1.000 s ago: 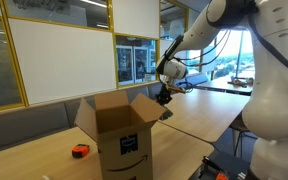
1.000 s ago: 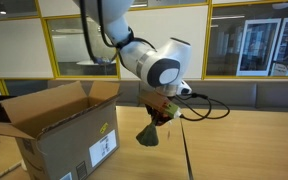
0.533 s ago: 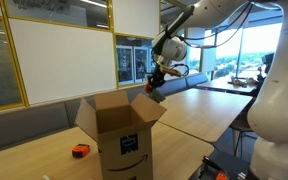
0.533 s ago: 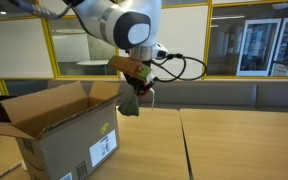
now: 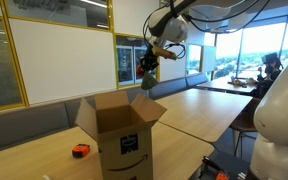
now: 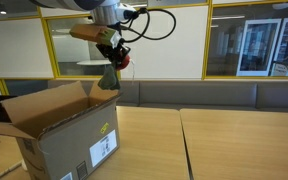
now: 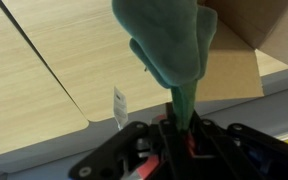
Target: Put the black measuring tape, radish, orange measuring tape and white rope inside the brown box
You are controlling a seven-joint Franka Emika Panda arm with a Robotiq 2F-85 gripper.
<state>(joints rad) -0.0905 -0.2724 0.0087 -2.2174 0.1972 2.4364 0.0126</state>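
My gripper (image 5: 147, 68) is shut on a soft green plush thing (image 5: 146, 82) with a white tag, apparently the radish held by its greenish end; a red part shows at the jaws. It hangs high in the air, above and beyond the box's far flap (image 6: 109, 80). In the wrist view the green plush (image 7: 169, 40) hangs from the jaws (image 7: 177, 120). The brown box (image 5: 119, 128) stands open on the table, smile-arrow logo on its side, and shows in both exterior views (image 6: 54, 135). The orange measuring tape (image 5: 80, 150) lies on the table beside the box. The black measuring tape is out of view; the white rope just shows on the table.
Light wooden tables (image 6: 224, 145) are pushed together with seams between them. A grey bench (image 6: 214, 95) and glass partitions with yellow frames (image 5: 64, 50) run behind. A cardboard flap (image 7: 234, 70) lies below the gripper in the wrist view.
The gripper has risen and swung toward the box with the green plush still in its jaws. The box and orange measuring tape have not moved.
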